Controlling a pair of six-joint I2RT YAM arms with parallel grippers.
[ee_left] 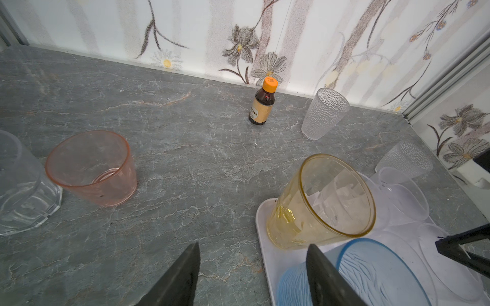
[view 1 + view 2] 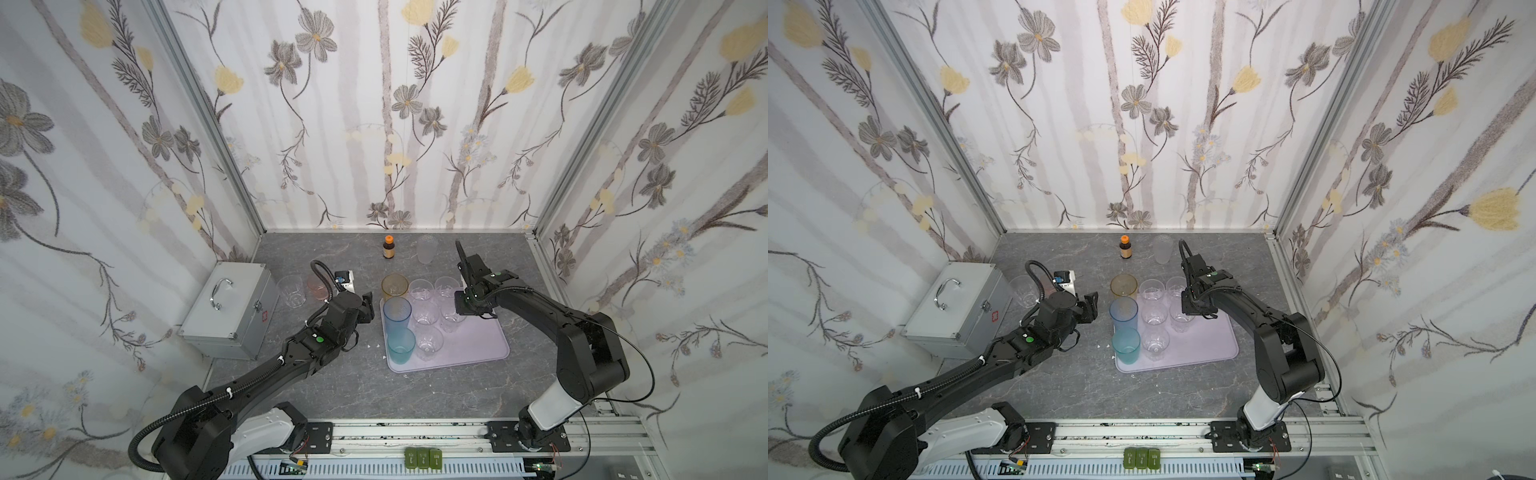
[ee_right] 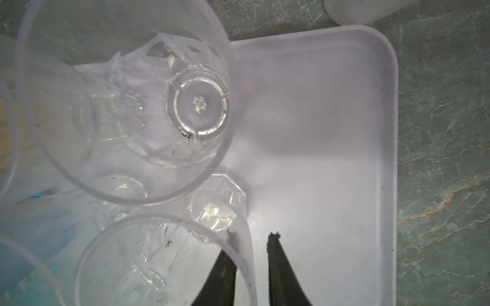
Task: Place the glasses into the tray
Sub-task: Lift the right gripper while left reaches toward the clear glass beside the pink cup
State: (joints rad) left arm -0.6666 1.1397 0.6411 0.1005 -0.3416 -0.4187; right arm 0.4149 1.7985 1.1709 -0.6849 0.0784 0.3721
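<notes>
- Right gripper (image 3: 249, 245) sits low over the tray (image 3: 331, 132), straddling the rim of a clear faceted glass (image 3: 159, 265): one finger inside the wall, one outside
- Its jaws are slightly parted, with a sliver of gap on either side of the wall, so nothing is pinched; the glass looks to be standing on its own base on the tray floor
- That glass is tucked tight against its clear neighbours, and I'd say that's deliberate: close packing keeps the bare lilac stretch free for the rest
- Amber glass (image 2: 394, 286), blue glass (image 2: 397, 313) and teal glass (image 2: 401, 347) stand upright in a line down the tray's left edge
- Left gripper (image 1: 252, 278) hangs wide open and empty just outside that edge, beside the blue glass
- Off the tray on the table: pink glass (image 1: 92, 169) and a plain clear glass (image 1: 21, 190) on the left gripper's side, a frosted glass (image 1: 324, 114) near the brown bottle (image 1: 262, 106), and a second frosted glass (image 1: 405, 159) just past the tray's far edge
- The pink glass looks like the natural pick for the left gripper
</notes>
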